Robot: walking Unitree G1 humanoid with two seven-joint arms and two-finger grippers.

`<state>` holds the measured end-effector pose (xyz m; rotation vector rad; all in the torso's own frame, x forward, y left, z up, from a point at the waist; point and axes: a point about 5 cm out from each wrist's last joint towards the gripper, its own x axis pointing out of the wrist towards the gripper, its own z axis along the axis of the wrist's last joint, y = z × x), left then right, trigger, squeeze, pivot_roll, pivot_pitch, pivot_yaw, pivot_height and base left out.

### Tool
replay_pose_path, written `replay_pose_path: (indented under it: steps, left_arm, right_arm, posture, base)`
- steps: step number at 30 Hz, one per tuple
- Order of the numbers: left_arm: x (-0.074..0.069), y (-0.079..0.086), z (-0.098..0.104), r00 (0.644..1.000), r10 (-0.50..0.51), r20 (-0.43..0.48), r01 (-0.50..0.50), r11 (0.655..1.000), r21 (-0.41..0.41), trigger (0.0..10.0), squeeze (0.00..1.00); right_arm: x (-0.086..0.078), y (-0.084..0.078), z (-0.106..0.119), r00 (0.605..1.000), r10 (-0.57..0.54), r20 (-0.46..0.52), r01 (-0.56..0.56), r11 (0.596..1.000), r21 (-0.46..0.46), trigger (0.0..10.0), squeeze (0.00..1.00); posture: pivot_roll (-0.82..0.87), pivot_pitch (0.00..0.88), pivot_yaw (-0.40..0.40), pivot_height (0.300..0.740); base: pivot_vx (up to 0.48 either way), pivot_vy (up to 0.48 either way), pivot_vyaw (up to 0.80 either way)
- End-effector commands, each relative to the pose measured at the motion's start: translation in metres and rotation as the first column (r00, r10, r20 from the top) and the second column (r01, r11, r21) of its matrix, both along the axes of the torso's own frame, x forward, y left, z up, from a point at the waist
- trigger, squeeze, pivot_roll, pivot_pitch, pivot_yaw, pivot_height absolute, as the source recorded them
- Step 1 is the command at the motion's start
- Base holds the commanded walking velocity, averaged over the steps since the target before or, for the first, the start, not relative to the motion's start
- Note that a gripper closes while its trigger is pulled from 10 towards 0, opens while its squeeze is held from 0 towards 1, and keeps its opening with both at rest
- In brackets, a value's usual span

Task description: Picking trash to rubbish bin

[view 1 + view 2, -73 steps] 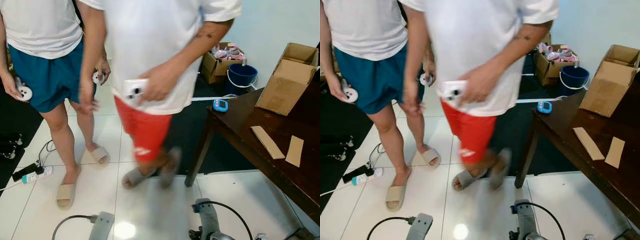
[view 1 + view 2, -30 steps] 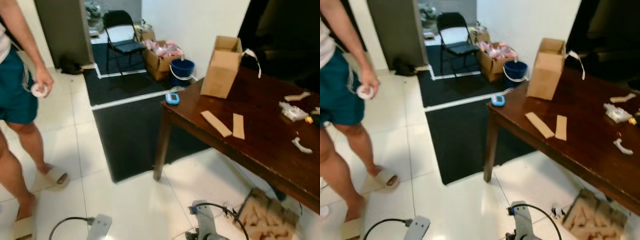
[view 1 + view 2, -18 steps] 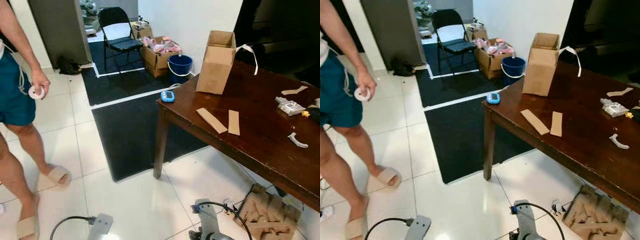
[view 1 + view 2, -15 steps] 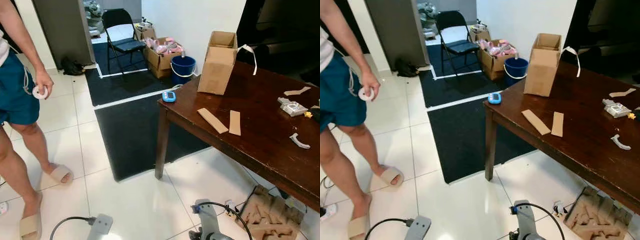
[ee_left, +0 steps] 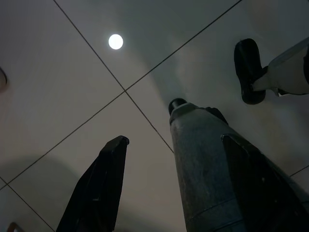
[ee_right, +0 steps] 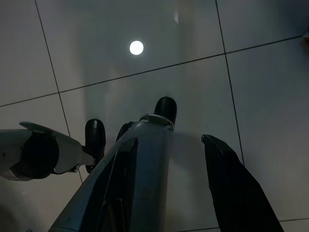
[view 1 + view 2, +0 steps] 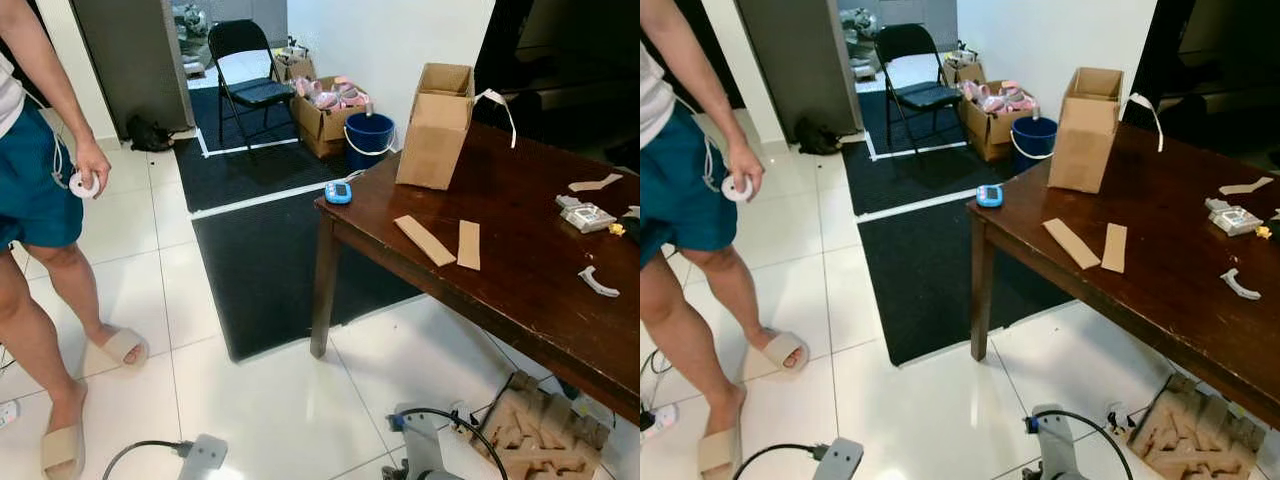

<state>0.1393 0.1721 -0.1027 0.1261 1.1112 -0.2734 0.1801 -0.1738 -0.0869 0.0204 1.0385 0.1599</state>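
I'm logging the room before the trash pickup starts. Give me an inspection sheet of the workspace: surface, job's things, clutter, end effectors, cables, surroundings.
Surface: dark wooden table on white tile floor, beside a black mat.
Job's things: two cardboard strips flat on the table, small white scraps further along; blue bucket past the table's far corner; no sure rubbish bin seen.
Clutter: open cardboard box upright on the table, small blue device at the table corner, moulded cardboard packing on the floor.
End effectors: left end effector and right end effector hang open over bare tiles, holding nothing.
Cables: black cable on the floor near the robot.
Surroundings: person standing at left, folding chair, box of goods by the wall.
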Motion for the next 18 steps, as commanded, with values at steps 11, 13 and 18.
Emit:
replay_pose_path:
  steps: [11,13,18]
  left_arm:
    - [-0.0082,0.0053,-0.0024,1.0,0.006,-0.019,-0.006,1.0,0.019,10.0,0.0]
    - [-0.0087,0.0057,-0.0025,1.0,0.004,-0.022,-0.004,1.0,0.022,10.0,0.0]
    - [-0.0083,0.0047,-0.0027,1.0,0.007,-0.024,-0.006,1.0,0.024,10.0,0.0]
  right_arm:
    - [0.002,0.0017,0.0007,1.0,0.006,0.002,-0.006,1.0,0.001,10.0,0.0]
    - [0.0017,0.0018,0.0006,1.0,0.006,0.001,-0.006,1.0,0.002,10.0,0.0]
    - [0.0012,0.0022,0.0003,1.0,0.006,0.0,-0.006,1.0,0.002,10.0,0.0]
  posture:
    - [0.02,0.021,0.002,0.74]
    - [0.02,0.021,0.002,0.74]
    - [0.01,0.02,0.002,0.74]
  base:
    - [0.0,0.0,0.0]
    - [0.0,0.0,0.0]
    - [0.0,0.0,0.0]
